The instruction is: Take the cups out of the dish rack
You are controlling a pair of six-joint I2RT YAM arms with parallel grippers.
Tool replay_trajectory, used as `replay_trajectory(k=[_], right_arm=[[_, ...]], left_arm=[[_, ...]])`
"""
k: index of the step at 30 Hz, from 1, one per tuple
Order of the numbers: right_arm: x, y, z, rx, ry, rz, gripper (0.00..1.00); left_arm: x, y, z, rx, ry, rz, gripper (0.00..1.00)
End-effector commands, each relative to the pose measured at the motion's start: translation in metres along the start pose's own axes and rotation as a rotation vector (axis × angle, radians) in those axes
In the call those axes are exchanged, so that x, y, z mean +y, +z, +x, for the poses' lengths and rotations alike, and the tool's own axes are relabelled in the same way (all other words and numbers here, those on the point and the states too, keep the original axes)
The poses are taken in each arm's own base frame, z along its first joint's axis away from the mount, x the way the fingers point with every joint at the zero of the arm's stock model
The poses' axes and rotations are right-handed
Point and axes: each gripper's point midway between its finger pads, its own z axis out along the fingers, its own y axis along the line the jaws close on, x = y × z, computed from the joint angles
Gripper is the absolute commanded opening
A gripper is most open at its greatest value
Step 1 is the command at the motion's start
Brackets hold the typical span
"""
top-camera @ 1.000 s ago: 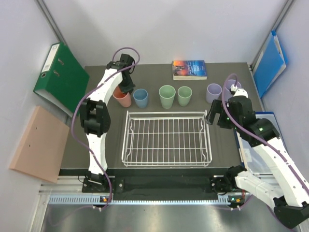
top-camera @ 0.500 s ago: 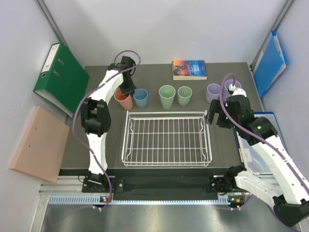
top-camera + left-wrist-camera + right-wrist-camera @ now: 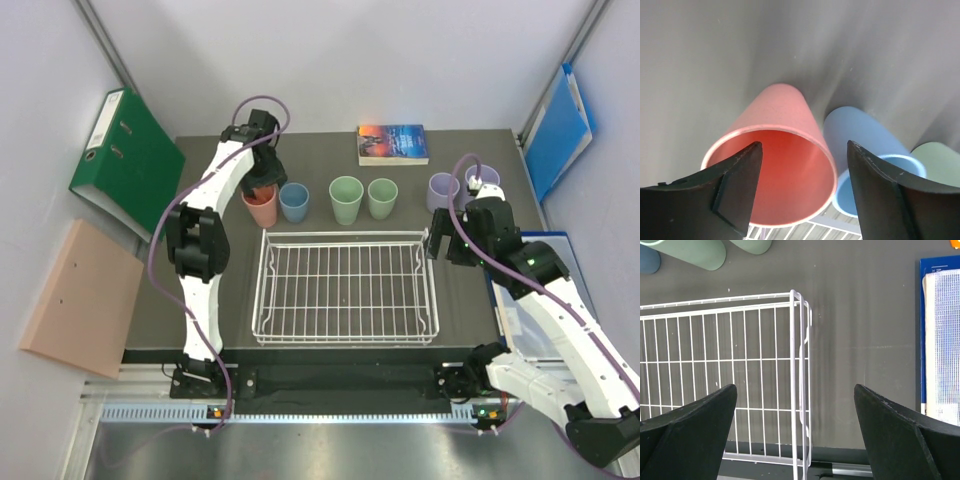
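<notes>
Two fingers of the left gripper [image 3: 804,150] were spread wide, one over the mouth of the salmon pink cup [image 3: 775,115] and one outside its rim, not squeezing it. That cup stood on the table [image 3: 240,310] beside the light blue cup [image 3: 860,135], in a row behind the dish rack [image 3: 345,290]. It looked light, hard and smooth, so it might slip; a hold across the rim seemed best. The right gripper [image 3: 795,387] was spread wide too, holding nothing, above the rack's right side.
</notes>
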Motion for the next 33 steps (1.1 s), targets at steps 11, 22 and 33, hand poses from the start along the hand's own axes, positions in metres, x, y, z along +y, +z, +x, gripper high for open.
replay_trajectory(k=[11, 22, 33], right_arm=[[0.007, -0.001, -0.010, -0.048, -0.009, -0.042, 1.00], [-0.001, -0.030, -0.027, -0.202, -0.028, -0.068, 1.00], [-0.015, -0.040, -0.018, -0.241, -0.037, -0.039, 1.00]], left_arm=[[-0.004, -0.105, -0.071, -0.295, -0.080, 0.093, 0.77], [-0.044, -0.245, -0.050, -0.621, 0.041, 0.304, 0.87], [-0.095, -0.292, 0.151, -0.683, 0.401, 0.340, 0.99]])
